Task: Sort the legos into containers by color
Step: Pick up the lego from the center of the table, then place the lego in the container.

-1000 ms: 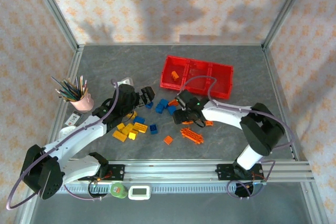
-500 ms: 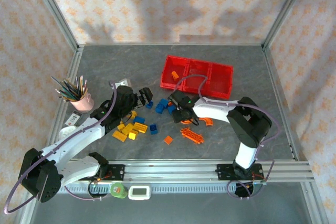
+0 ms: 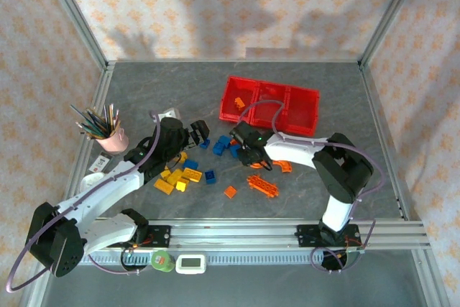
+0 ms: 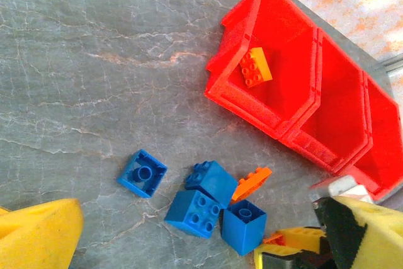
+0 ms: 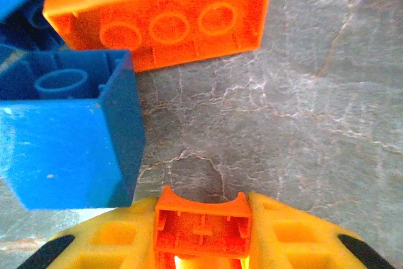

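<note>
Orange lego piece (image 5: 203,218) is sitting pinched between the closed-in fingers of the right claw (image 3: 249,150), beside a blue brick (image 5: 69,149) and an orange plate (image 5: 164,17) on the grey worktop (image 5: 302,124). Left claw (image 3: 199,134) is hanging wide apart, gripping nothing, while the red bins (image 4: 296,102) are holding one orange brick (image 4: 255,67)

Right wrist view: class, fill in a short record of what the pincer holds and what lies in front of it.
right pincer: shut on small orange brick
ahead, left: blue brick, hollow end showing
ahead, top: orange plate, underside up
surface: grey table
</note>
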